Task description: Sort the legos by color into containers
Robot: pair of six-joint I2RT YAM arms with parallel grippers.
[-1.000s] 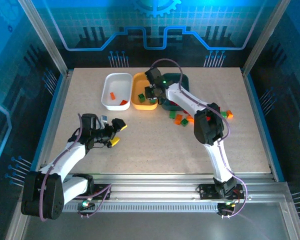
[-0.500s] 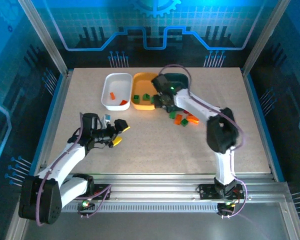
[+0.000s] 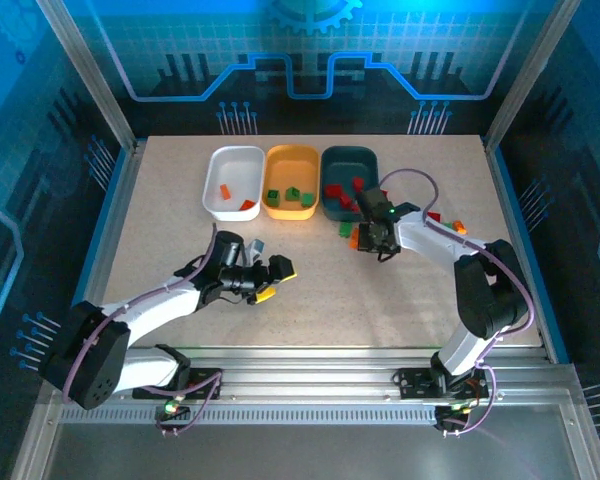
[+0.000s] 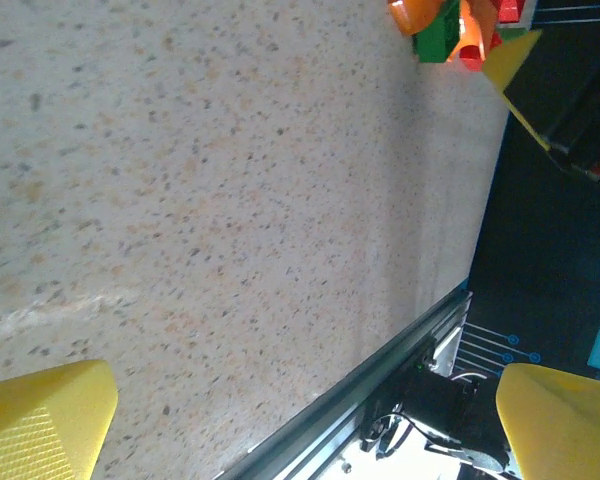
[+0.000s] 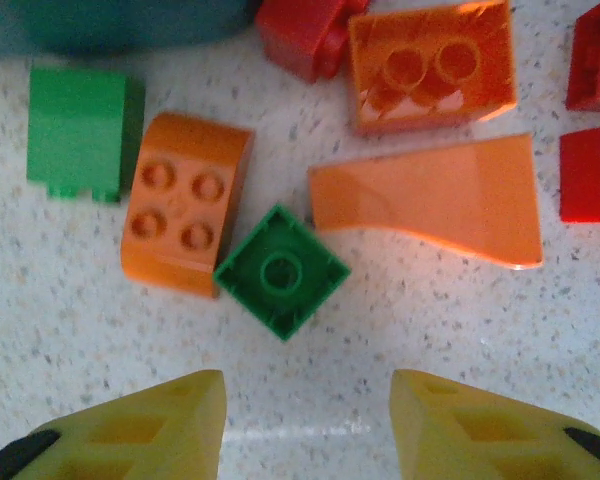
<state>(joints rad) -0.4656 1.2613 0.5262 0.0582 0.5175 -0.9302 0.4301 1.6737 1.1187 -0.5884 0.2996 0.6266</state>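
1. To your left, the left gripper [image 3: 276, 280] sits low over bare table [image 3: 180, 230] in front of the trays. Its jaws are spread wide and hold nothing.
2. Along the far side, the white tray [image 3: 236, 168], orange-yellow tray [image 3: 292, 165] and teal tray [image 3: 348, 162] stand side by side in a row.
3. Your right gripper [image 5: 305, 415] hangs over the loose legos [image 3: 352, 238] just in front of the teal tray, fingertips apart and empty. A small green brick [image 5: 281, 271] lies straight ahead of the gap. It is crowded by an orange four-stud brick [image 5: 185, 218] touching its left corner and an orange slope [image 5: 430, 205] close on its right.
4. Since a second ago, the left arm [image 3: 160, 300] has swung right toward the table's middle. The right gripper has left the orange-yellow tray and come back to the pile, which uncovers the teal tray.
5. The counts:
   - White tray: two orange-red pieces [image 3: 223, 190].
   - Orange-yellow tray: three green pieces [image 3: 293, 193].
   - Teal tray: about three red pieces [image 3: 336, 190].
   - Under the right wrist: two green, three orange and three red.
   - Further right: a few more, too small to count.
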